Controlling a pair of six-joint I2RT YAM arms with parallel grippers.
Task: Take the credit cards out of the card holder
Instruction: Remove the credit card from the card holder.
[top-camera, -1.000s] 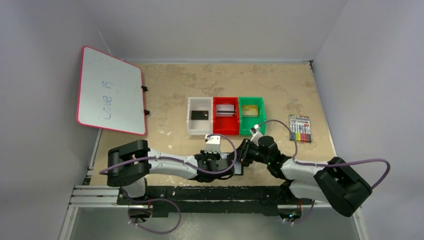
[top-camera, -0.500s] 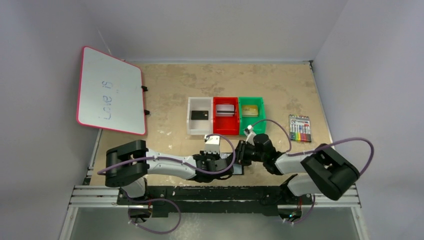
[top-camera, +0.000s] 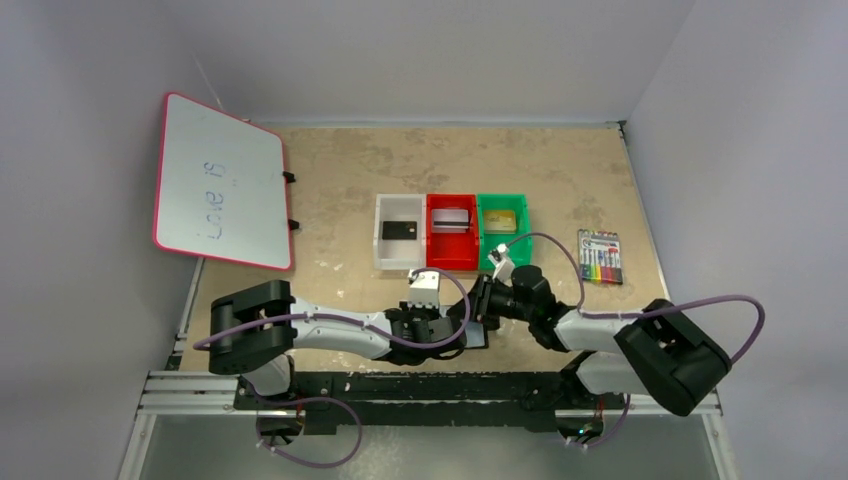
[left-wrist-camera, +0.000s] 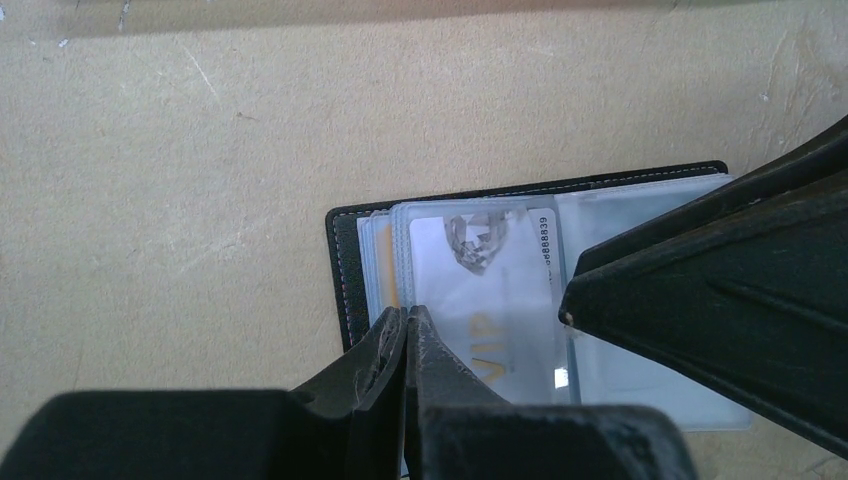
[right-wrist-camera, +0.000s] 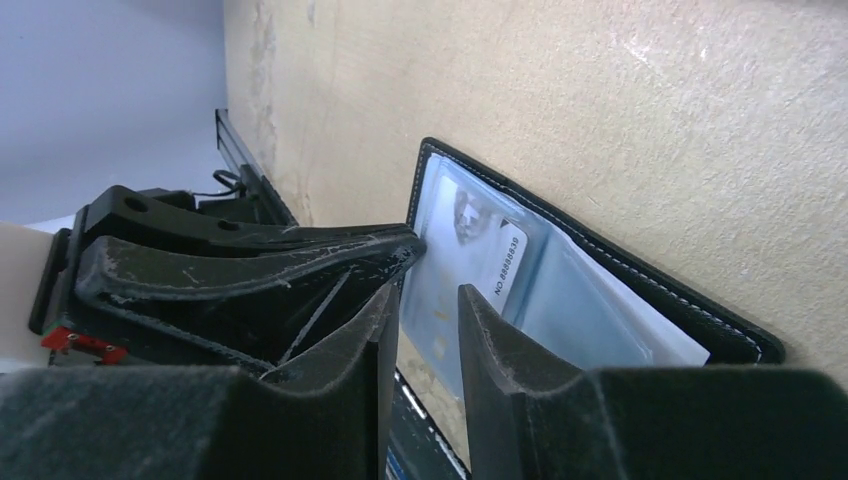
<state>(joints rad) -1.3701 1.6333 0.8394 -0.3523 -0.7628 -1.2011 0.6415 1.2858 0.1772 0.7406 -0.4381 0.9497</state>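
Observation:
The card holder lies open on the table near the front edge, black rim around clear sleeves; it also shows in the right wrist view and, mostly hidden under both grippers, in the top view. A pale silver card marked VIP sits in a sleeve, its number end showing in the right wrist view. My left gripper is shut, tips pressed on the sleeves' left part. My right gripper is open a narrow gap, right over that card. The credit cards lie in bins: black, silver-grey, gold.
White bin, red bin and green bin stand in a row just behind the grippers. A clear pack of coloured markers lies to the right. A pink-framed whiteboard leans at the far left.
My right gripper has edged left, closer over the card holder, and its arm's elbow has shifted. The left gripper has stayed pressed on the holder.

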